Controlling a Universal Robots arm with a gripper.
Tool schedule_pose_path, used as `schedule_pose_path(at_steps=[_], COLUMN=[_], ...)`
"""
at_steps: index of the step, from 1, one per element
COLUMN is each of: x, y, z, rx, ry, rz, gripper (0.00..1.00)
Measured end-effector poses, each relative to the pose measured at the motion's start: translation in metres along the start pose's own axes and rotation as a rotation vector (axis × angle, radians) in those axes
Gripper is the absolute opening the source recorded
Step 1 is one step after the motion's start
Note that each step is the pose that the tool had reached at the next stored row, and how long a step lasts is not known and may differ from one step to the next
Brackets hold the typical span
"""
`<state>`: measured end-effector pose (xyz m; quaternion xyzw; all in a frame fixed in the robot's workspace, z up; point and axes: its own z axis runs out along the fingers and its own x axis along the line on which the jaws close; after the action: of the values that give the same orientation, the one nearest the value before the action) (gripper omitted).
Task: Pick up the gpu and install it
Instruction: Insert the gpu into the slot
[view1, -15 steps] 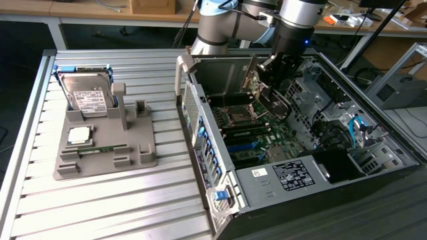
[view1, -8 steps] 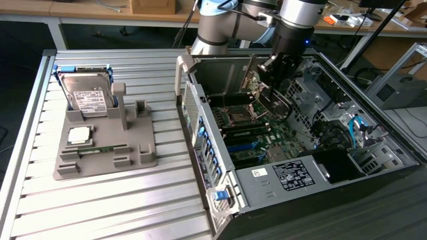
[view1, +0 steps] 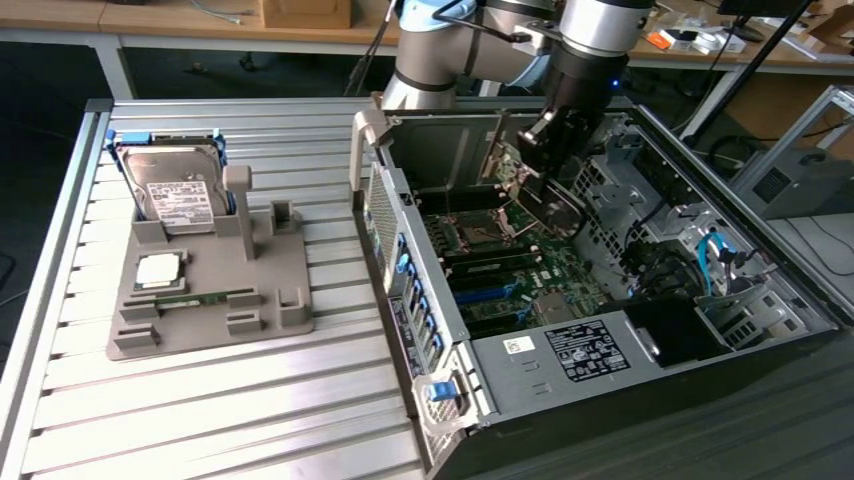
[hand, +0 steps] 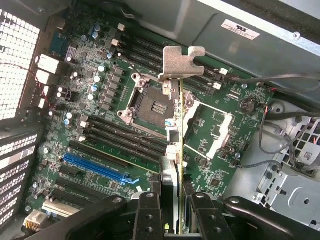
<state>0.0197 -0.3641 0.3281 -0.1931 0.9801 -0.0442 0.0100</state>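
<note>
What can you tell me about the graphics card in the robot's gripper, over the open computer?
The gpu is a thin, flat green circuit board, seen edge-on from the wrist view. A silvery bent metal bracket caps its far end. The gripper is closed on its near end, a finger on each face. It hangs tilted inside the open computer case, over the motherboard, apparently not seated in any slot.
</note>
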Motion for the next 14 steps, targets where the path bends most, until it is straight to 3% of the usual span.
schedule_pose_path(at_steps=[14], x=[0.0], y=[0.0], z=[0.0], rx=[-0.0001], ry=[-0.0049], rz=[-0.054], gripper=[0.27])
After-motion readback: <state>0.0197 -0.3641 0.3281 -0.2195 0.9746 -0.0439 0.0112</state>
